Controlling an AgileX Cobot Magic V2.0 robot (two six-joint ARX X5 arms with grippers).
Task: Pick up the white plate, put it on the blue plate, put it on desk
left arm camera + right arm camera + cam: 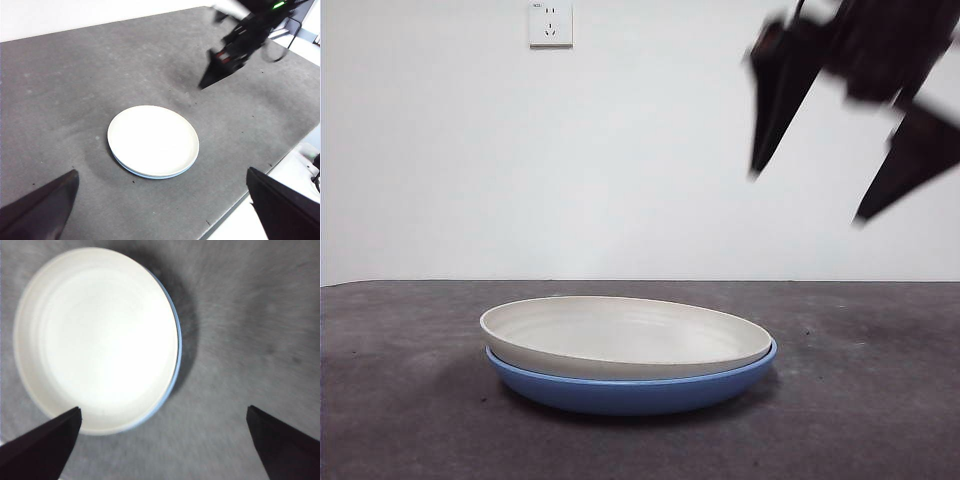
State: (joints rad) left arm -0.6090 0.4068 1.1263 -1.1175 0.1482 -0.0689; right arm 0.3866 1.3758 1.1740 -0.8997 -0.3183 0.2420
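Observation:
The white plate (620,335) sits nested on the blue plate (630,392), and both rest on the desk (400,400). The stack shows in the left wrist view, white plate (152,140) above a thin blue rim (150,176), and in the right wrist view, white plate (95,340) with a blue edge (178,345). My right gripper (808,197) is open and empty. It hangs in the air above and to the right of the plates, motion-blurred, its jaws (164,410) wide apart. My left gripper (161,171) is open and empty, high above the desk.
A white wall with a socket (550,24) stands behind the desk. The right arm (235,45) shows dark over the desk's far side in the left wrist view. The desk's edge (240,205) runs close to the plates there.

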